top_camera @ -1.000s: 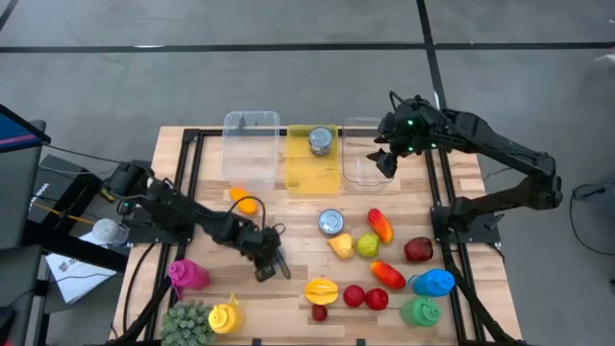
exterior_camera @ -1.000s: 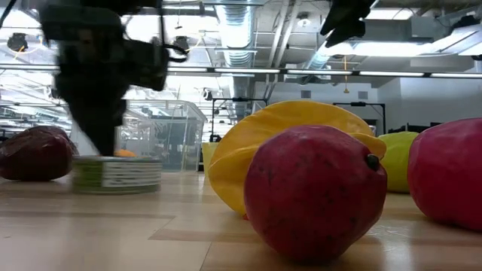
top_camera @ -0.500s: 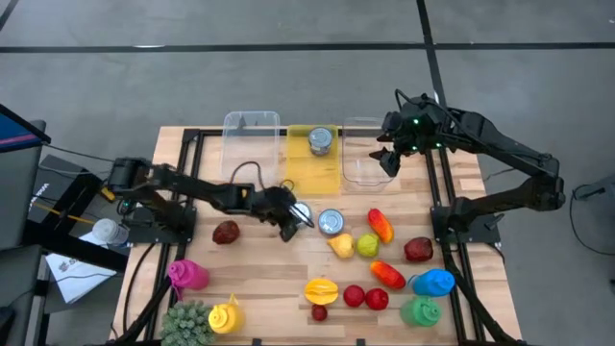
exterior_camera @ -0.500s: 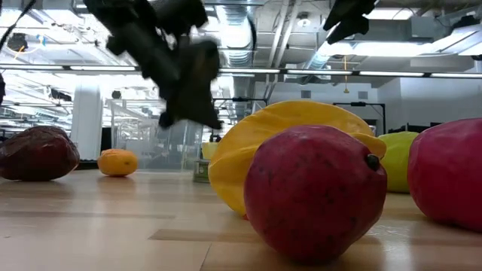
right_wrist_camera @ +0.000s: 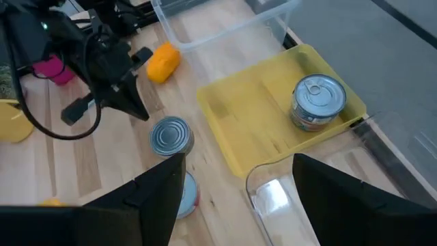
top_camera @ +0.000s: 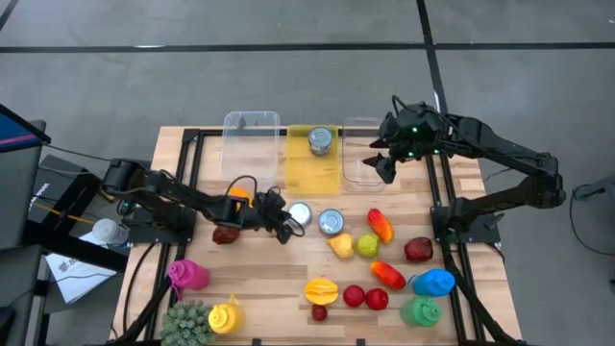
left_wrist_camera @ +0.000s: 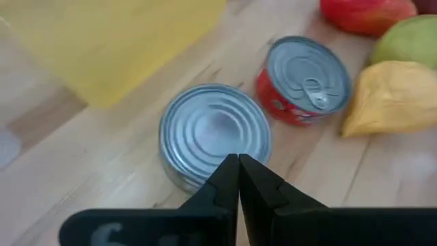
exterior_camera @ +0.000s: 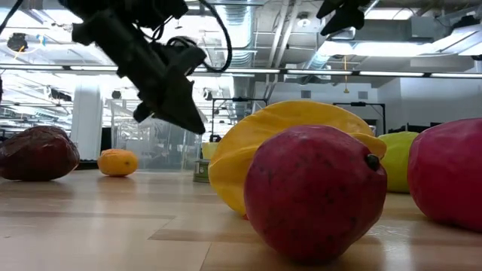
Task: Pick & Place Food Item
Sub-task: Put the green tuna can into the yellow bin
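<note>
With our left gripper [top_camera: 285,228] closed and empty at nine o'clock of the silver can [top_camera: 300,213] standing mid-tabletop [top_camera: 288,279], we should open wide, centre over it, then descend squarely.

Silver can [left_wrist_camera: 214,134], red-sided can [left_wrist_camera: 305,80] (silver top), yellow tray [top_camera: 314,161].

Red mango [left_wrist_camera: 369,12] cut off at left wrist picture's edge, dark fruit [exterior_camera: 36,153] cropped in low view
</note>
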Robot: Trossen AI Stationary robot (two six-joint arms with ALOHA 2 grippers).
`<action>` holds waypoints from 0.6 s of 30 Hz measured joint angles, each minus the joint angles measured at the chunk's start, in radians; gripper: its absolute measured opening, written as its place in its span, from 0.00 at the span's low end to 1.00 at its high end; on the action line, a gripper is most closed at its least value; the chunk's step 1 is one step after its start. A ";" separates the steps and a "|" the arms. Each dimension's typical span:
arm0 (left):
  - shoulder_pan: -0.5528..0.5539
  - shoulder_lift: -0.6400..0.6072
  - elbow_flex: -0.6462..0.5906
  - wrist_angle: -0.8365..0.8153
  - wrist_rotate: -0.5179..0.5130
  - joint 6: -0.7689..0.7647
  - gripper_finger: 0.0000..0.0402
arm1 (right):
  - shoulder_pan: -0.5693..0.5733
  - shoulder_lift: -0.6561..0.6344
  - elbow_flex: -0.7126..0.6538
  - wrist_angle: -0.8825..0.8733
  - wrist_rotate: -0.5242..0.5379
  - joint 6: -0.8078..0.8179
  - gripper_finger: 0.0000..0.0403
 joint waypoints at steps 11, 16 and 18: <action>-0.017 0.110 -0.060 0.149 0.003 -0.051 0.00 | 0.011 0.000 -0.001 0.006 0.000 0.018 0.66; -0.024 0.117 -0.059 0.155 0.002 -0.076 0.00 | 0.011 0.001 -0.056 0.037 0.000 0.030 0.66; -0.035 0.117 -0.059 0.149 -0.001 -0.082 0.00 | 0.011 0.000 -0.083 0.054 0.000 0.030 0.66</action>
